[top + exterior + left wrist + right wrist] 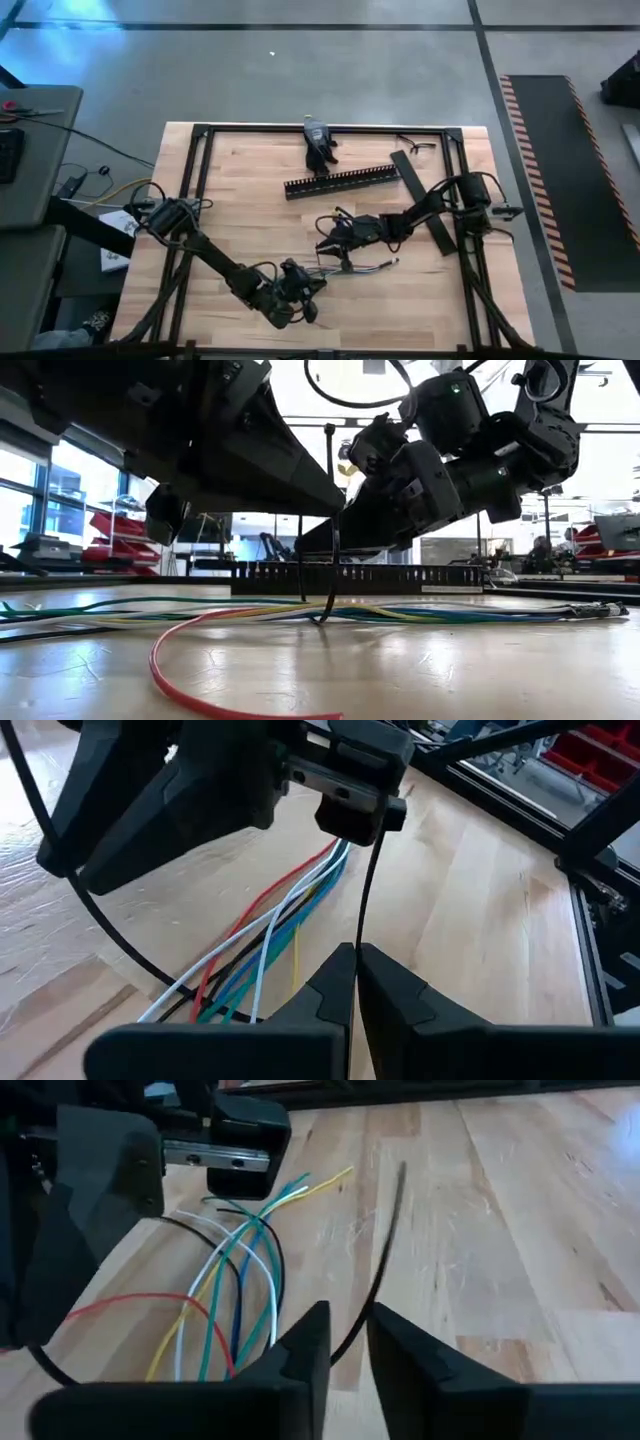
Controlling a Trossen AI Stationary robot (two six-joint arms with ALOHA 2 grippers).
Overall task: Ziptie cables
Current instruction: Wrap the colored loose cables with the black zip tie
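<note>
The right gripper (pixel 340 245) stands low over the middle of the worktop (pixel 250 190). Its two fingers (pixel 300 1350) are nearly together, and a thin black zip tie (pixel 385 1260) passes between them, so it is gripping the zip tie. The free tail of the tie sticks out in the air above the wood in front of it.

The left gripper (pixel 300 290) is close to the front edge of the worktop, facing the right one. Its fingers (pixel 330 990) are pressed together on the same zip tie (pixel 362 900), which rises straight up from them. From the low view the tie (pixel 333 530) makes a standing loop that goes down to the cables (pixel 300 612) and passes around them.

The cables (pixel 365 267) lie flat on the wood between the two grippers, in the front half of the worktop. They are thin wires in white, blue, green, yellow, black and red. One red wire (pixel 190 670) bends away from the bundle in a wide curve.

Farther back, near the rear edge, a long black comb-edged duct (pixel 340 182) lies across the worktop, and a flat black strip (pixel 420 200) lies slanted beside its right end.
</note>
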